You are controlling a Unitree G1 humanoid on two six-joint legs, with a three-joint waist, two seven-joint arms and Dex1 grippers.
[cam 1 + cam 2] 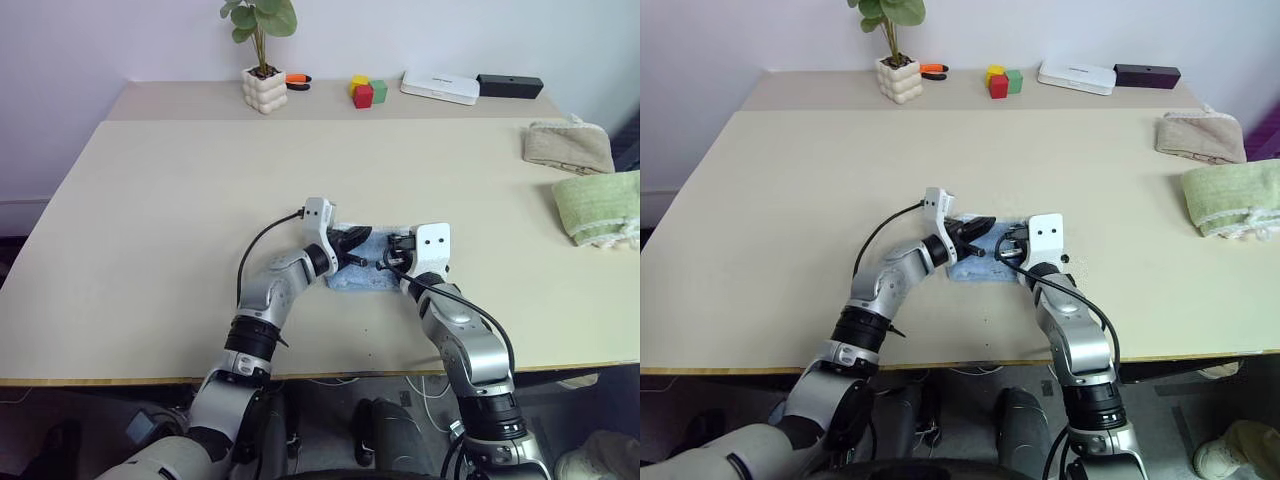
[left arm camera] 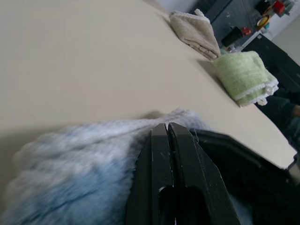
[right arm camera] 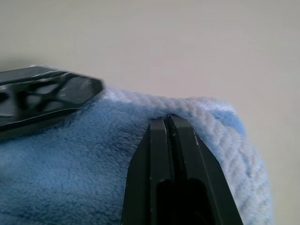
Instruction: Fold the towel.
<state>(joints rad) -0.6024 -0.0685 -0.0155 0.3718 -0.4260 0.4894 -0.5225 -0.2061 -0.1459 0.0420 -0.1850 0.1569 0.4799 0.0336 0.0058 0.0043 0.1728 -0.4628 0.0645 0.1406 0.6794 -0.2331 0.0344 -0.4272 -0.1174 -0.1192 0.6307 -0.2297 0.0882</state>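
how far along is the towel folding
Mostly done, it seems: the light blue towel already lies as a small compact bundle on the table. In hand: the left hand and right hand, both shut, rest on top of it. Left: lifting both away.

- towel (image 3: 70, 173): light blue fluffy terry, paler whitish trim along the edge past the jaws
- left gripper (image 2: 167, 129) and right gripper (image 3: 168, 119): black fingers
- worktop (image 1: 180, 200): plain beige
- folded towels way off beyond the jaws: one beige (image 1: 568, 146), one light green (image 1: 600, 205) with white trim
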